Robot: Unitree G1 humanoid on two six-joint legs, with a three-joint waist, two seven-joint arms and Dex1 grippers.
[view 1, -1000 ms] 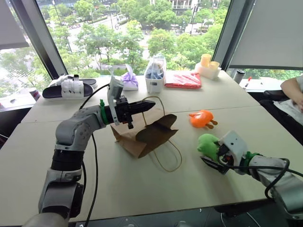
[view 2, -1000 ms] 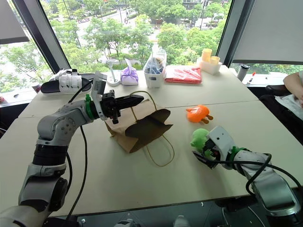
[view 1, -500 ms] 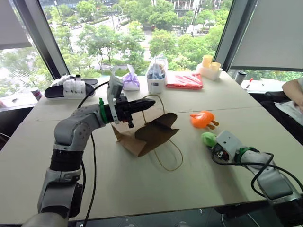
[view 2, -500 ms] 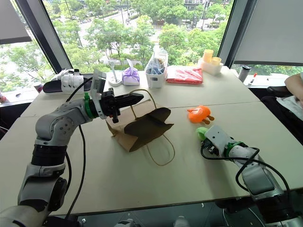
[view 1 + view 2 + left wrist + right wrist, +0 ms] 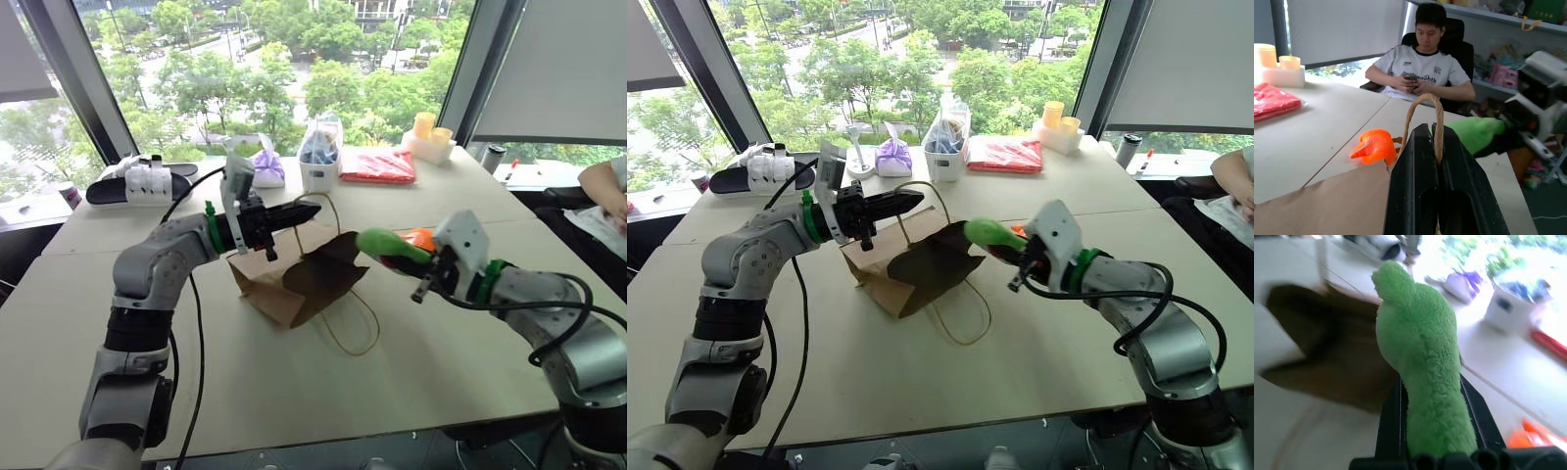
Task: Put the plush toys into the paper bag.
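The fuzzy bright green plush toy [image 5: 390, 245] is clamped between the black fingers of the right gripper [image 5: 419, 262], raised above the pale table [image 5: 294, 392]. Its long axis is pointed leftward at the dark mouth of the brown kraft paper bag [image 5: 304, 279], which lies just beside its tip, around the table's middle. The bag's pale cord handle [image 5: 1422, 115] is pinched in the closed left gripper [image 5: 306, 211], so the mouth is held up. The bright orange plush toy [image 5: 1376, 146] is left on the table behind the green one.

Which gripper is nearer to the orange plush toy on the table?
Right. The right gripper, shut on the green toy, hovers just beside the orange toy; the left gripper holds the bag's handle across the paper bag.
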